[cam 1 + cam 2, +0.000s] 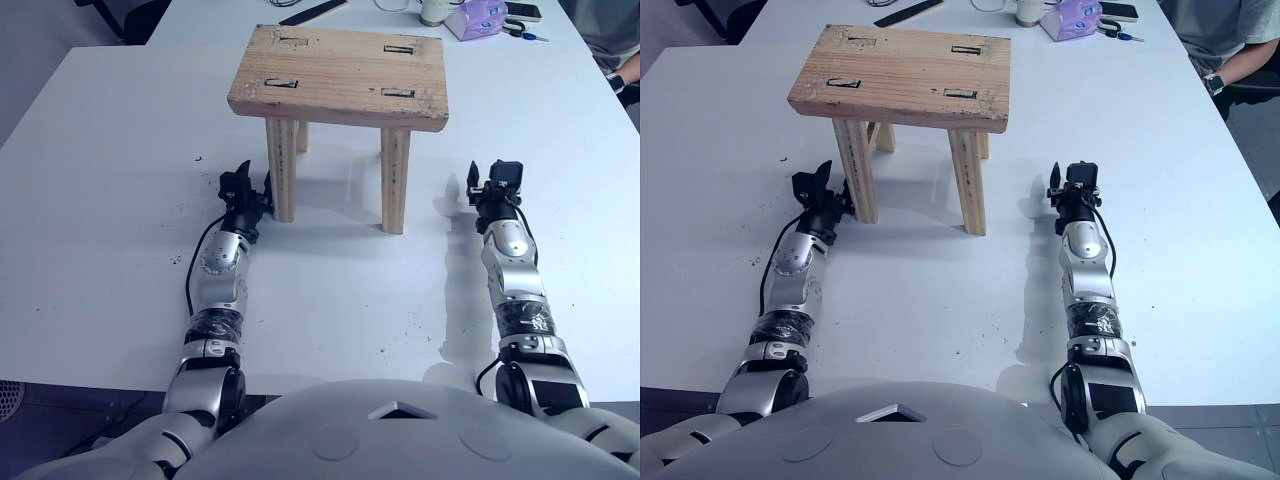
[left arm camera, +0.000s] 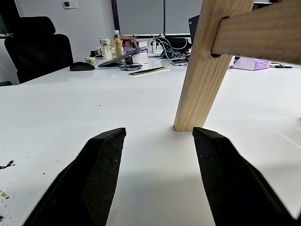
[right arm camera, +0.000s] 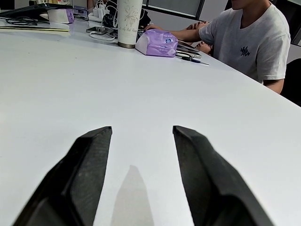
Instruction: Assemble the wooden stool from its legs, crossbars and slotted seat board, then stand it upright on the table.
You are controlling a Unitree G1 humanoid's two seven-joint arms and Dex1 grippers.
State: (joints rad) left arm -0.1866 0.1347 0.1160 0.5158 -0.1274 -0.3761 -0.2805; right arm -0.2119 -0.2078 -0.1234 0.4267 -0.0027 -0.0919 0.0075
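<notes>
Shows the left gripper (image 1: 253,182) lying low on the white table (image 1: 110,150), black fingers (image 2: 101,160) spread apart and holding nothing, aimed past the near left leg (image 2: 202,75) of the wooden stool (image 1: 905,75), just beside it. Shows the right gripper (image 1: 486,178) likewise parted and empty, resting on the tabletop off to the right of the near right leg (image 1: 395,180) and apart from it, with white surface showing between its fingers (image 3: 89,165).

Places the stool upright between the two arms, legs down on the table, the slotted seat board (image 1: 340,65) on top with four rectangular slots facing up. Catches a crossbar (image 2: 263,33) set into the near left leg just under the seat.

Takes in, farther back on the table, a purple tissue pack (image 3: 157,43) beside a tall pale cup (image 3: 129,23), a dark flat strip (image 1: 313,12) near the far edge, and black specks (image 1: 197,158) scattered on the surface around the left arm.
</notes>
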